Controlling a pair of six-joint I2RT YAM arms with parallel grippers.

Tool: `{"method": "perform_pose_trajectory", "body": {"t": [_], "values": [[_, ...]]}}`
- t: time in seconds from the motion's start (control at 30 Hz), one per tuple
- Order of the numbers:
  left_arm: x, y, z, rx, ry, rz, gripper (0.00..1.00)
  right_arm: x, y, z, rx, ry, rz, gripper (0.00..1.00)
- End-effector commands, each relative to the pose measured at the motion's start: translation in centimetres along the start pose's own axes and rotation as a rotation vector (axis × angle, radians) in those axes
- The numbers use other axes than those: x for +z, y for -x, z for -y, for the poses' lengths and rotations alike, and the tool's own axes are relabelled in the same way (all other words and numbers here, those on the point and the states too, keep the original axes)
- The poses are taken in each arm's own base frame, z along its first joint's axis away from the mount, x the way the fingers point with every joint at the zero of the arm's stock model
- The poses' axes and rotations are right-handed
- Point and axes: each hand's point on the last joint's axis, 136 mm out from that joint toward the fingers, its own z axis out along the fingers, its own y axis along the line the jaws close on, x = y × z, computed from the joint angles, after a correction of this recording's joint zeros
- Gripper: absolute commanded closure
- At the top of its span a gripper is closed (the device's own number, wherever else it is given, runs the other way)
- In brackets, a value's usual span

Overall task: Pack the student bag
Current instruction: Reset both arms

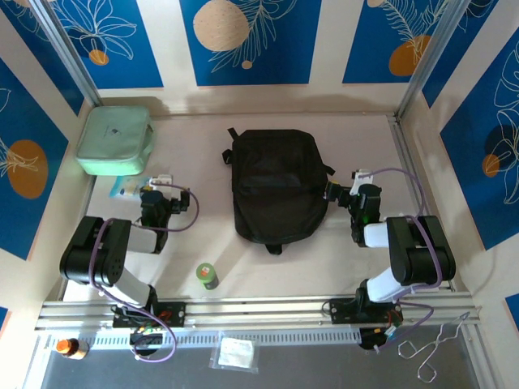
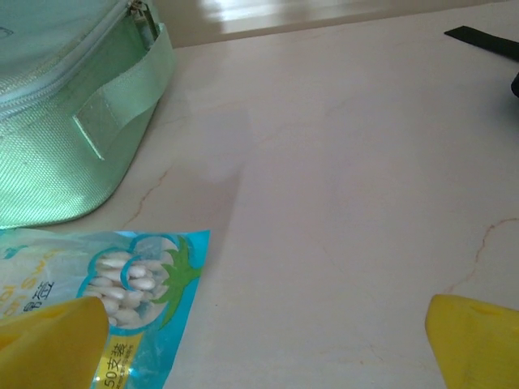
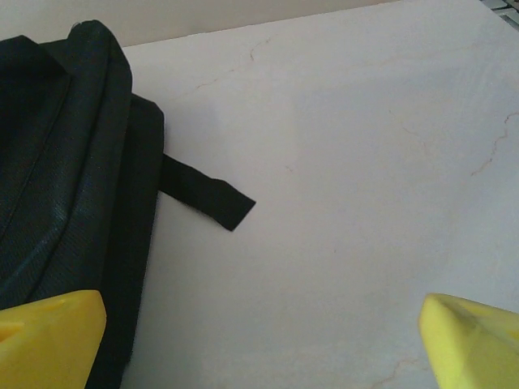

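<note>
Black soft fabric makes up the student bag (image 1: pixel 277 185), which is found lying flat near the middle of the counter (image 1: pixel 203 162), between the two arms and well apart from the mint green zip case (image 1: pixel 115 139) at the far left corner. The bag is judged limp and fairly light. It is expected to sag and fold when lifted, so its mouth would not be held open unaided. The cloth is not judged slippery or fragile. A hold is best taken on the top loop handle, a strap end (image 3: pixel 207 194) or a zipper pull, rather than on the flat panel. Whether any zipper is open cannot be told.

The left tool (image 2: pixel 263 344) is seen spread to its full width with nothing between its fingers. One yellow finger (image 2: pixel 49 340) stands over the edge of a blue packet of cotton swabs (image 2: pixel 130 284); contact cannot be confirmed. The right tool (image 3: pixel 263 344) is likewise fully spread and empty, set just beside the bag's right edge, with one finger (image 3: pixel 49 336) over the fabric margin. Touching cannot be confirmed there either.
</note>
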Motion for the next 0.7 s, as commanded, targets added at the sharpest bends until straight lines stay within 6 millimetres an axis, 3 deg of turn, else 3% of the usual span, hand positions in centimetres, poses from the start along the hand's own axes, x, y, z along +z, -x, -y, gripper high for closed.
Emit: {"method": "perform_pose_trajectory", "body": {"t": [0.0, 0.67], "values": [[0.37, 1.15, -1.32, -0.023, 0.062, 0.033, 0.00, 0.56, 1.55, -0.08, -0.028, -0.016, 0.034, 0.01], [0.52, 1.12, -1.07, -0.021, 0.045, 0.026, 0.00, 0.56, 1.44, -0.10, -0.028, -0.015, 0.029, 0.01]]}}
